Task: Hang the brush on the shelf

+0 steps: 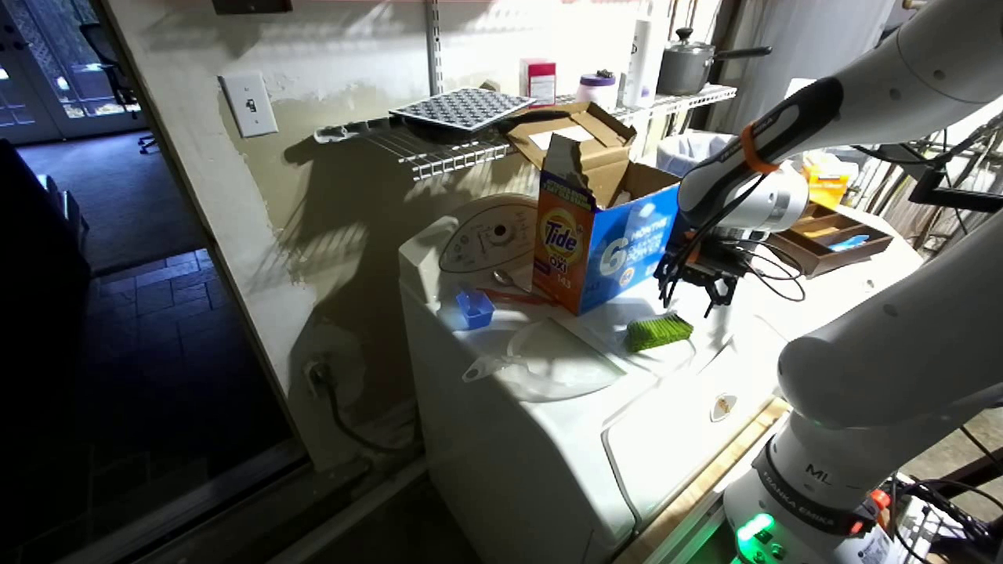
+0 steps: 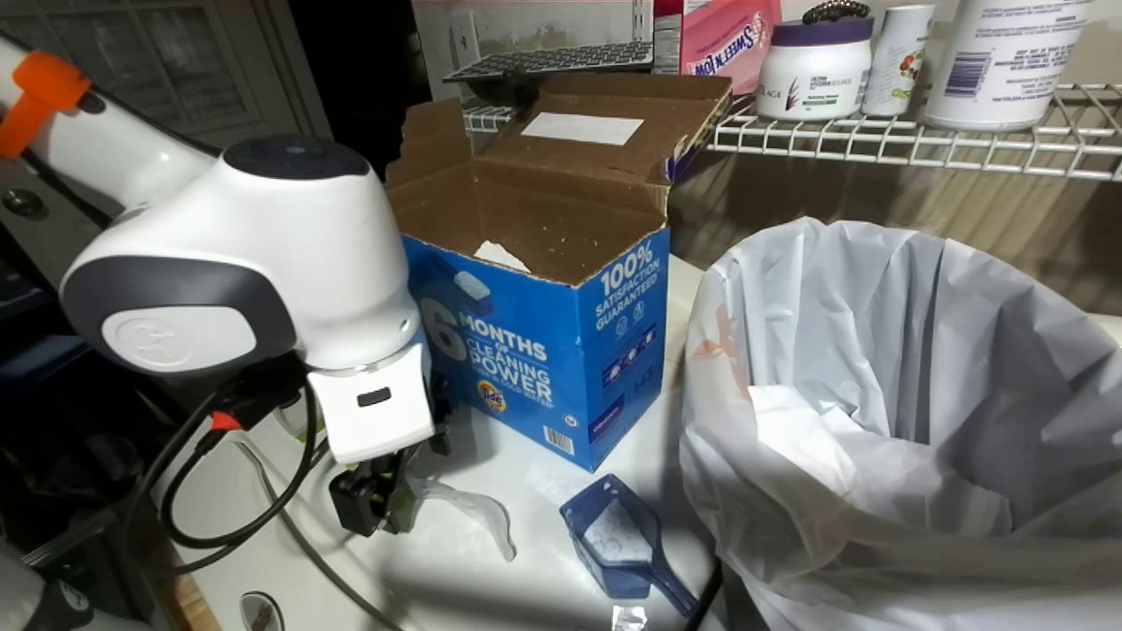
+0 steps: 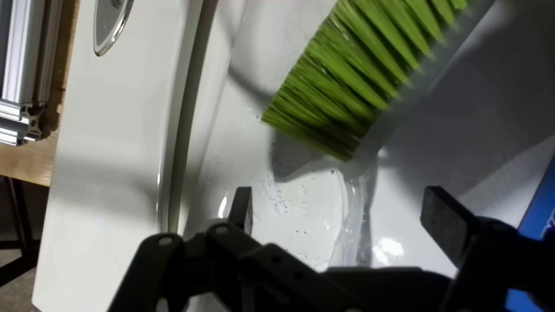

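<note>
The brush (image 1: 660, 333) lies on the white washer top, its lime-green bristles turned sideways. In the wrist view, the bristles of the brush (image 3: 347, 78) sit ahead of the fingers, and its clear handle (image 3: 353, 212) runs back between them. My gripper (image 3: 342, 212) is open, with a gap on either side of the handle. An exterior view has the gripper (image 2: 394, 495) low over the washer, hiding most of the bristles; the clear handle (image 2: 473, 508) pokes out beside it. The white wire shelf (image 1: 462, 166) is on the wall behind, also seen as the shelf (image 2: 912, 158).
A tall open Tide box (image 1: 560, 243) stands between the brush and the shelf. A blue cup (image 1: 474, 309) and a dark blue scoop (image 2: 618, 552) lie on the washer. A lined bin (image 2: 789, 263) stands beside the box. Jars, a pot (image 1: 686, 69) and boxes occupy the shelf.
</note>
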`<action>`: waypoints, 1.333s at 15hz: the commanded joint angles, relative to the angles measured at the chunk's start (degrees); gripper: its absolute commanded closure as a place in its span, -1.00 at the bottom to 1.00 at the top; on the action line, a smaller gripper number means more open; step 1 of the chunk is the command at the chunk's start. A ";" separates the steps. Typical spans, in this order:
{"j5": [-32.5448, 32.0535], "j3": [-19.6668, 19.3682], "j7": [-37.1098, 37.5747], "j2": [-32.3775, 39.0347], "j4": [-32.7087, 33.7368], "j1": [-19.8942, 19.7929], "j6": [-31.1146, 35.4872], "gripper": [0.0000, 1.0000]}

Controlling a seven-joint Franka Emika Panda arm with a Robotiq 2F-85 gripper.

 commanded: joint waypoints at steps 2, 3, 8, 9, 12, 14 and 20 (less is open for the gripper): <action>0.14 0.24 1.90 1.53 0.07 0.55 1.85 -1.00; 0.18 0.21 1.88 1.73 0.07 0.64 1.86 -1.00; 0.04 0.06 1.91 2.47 0.07 0.86 2.10 -0.01; -0.08 0.02 1.96 2.53 0.07 0.80 2.16 0.13; -0.79 0.03 2.76 2.74 0.07 0.46 2.80 0.56; -1.37 0.01 3.41 2.88 0.07 0.15 3.38 0.80; -0.58 -0.67 4.47 2.84 0.19 -0.21 6.23 0.95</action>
